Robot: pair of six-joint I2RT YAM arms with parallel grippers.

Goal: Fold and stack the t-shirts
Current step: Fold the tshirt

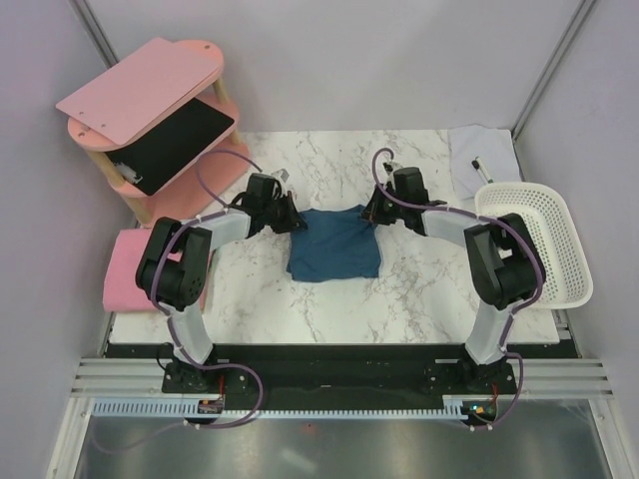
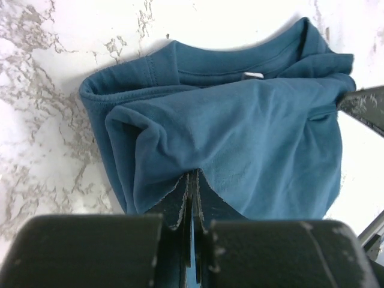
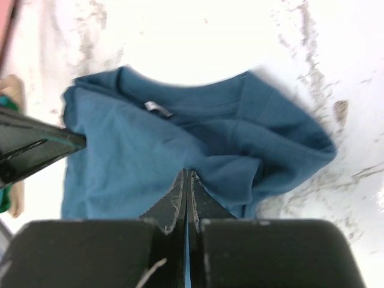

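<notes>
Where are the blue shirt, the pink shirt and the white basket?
blue shirt (image 1: 334, 244): top view, middle of the cloth.
pink shirt (image 1: 125, 271): top view, its folded top.
white basket (image 1: 555, 239): top view, bare mesh floor.

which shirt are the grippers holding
The teal-blue t-shirt in the middle, pinched by the left gripper and right gripper; the pink t-shirt lies apart on the left, untouched.
</notes>
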